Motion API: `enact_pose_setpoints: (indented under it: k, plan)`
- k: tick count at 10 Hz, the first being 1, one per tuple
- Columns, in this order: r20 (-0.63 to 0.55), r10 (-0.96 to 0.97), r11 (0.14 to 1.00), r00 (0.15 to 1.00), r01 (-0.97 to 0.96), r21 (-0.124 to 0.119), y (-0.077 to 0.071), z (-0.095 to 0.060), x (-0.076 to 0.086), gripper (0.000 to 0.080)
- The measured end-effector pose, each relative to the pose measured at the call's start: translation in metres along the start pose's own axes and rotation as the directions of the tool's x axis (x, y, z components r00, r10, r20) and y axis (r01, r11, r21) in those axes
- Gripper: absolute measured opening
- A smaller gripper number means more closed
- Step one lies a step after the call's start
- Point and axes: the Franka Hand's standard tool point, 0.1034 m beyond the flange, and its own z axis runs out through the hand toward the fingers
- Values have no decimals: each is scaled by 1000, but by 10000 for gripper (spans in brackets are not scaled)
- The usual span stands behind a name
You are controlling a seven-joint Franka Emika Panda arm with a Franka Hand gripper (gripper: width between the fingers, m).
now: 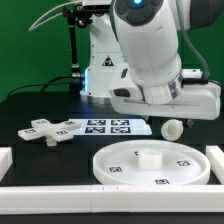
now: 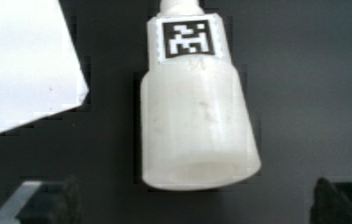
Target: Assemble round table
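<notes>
The white cylinder leg (image 2: 194, 115) lies on the black table, a black-white tag (image 2: 187, 40) at its narrow end. My gripper (image 2: 194, 196) is open above it, with one dark finger (image 2: 41, 203) on each side of the leg's thick end, neither touching it. In the exterior view the leg (image 1: 172, 128) lies just under the arm's hand, whose fingers I cannot make out there. The rimmed round disc (image 1: 150, 162) lies flat at the front, with a small raised hub in its middle. The cross-shaped foot (image 1: 52, 130) lies at the exterior view's left.
The marker board (image 1: 110, 126) lies between the foot and the leg; its corner (image 2: 22, 95) shows in the wrist view beside the leg. White border rails (image 1: 100, 198) run along the front and both sides. The arm's base stands behind.
</notes>
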Motion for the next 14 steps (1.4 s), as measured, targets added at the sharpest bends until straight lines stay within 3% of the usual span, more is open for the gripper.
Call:
enact_pose_setpoints:
  k: [5, 8, 14]
  plan:
    - [280, -18, 999, 960, 26, -27, 6, 17, 0, 649]
    - [266, -32, 999, 963, 42, -31, -4, 20, 2, 649]
    - [233, -29, 999, 972, 38, -35, -2, 35, 7, 649]
